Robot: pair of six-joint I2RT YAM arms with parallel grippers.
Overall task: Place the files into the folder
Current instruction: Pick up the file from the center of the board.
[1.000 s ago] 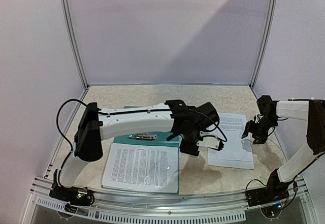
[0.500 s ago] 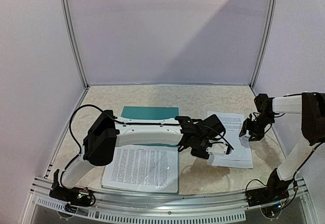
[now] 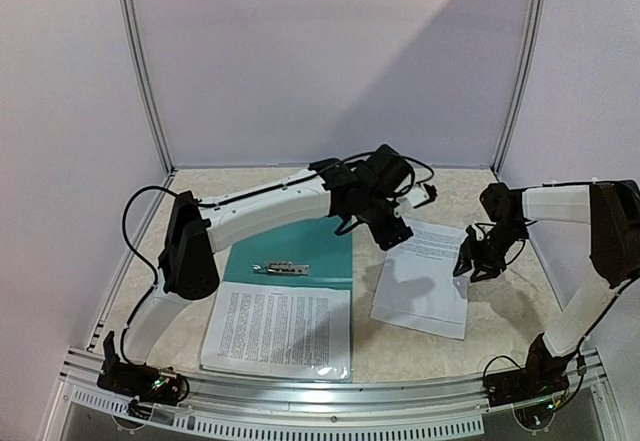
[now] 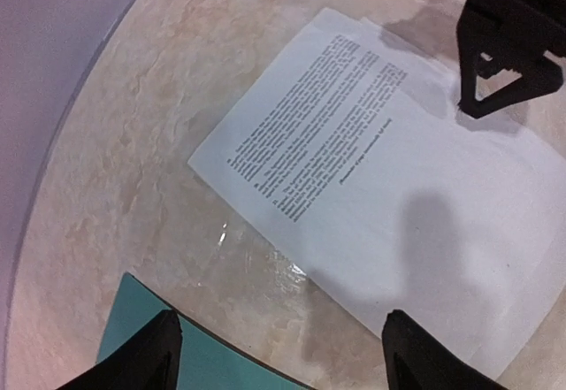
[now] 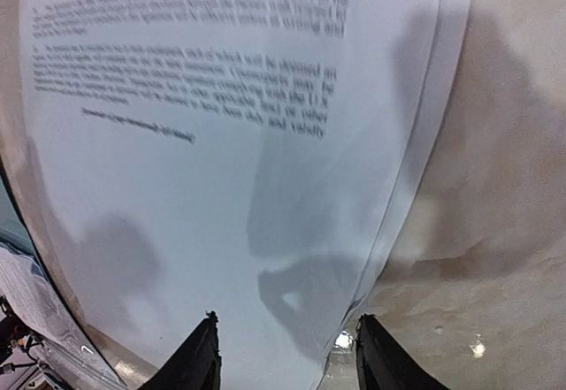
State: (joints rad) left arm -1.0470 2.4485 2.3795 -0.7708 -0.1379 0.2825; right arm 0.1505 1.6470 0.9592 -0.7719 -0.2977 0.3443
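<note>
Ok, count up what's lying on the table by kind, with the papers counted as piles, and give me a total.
Teal folder: 1
Piles of printed white paper: 2, one on the folder and one to its right
Silver clip: 1
Total: 4

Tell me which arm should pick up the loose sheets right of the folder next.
Right, probably. The right gripper hangs low with open jaws astride the loose sheets at their right edge, as the right wrist view shows. The left gripper, also open, sits high above their far end.
</note>
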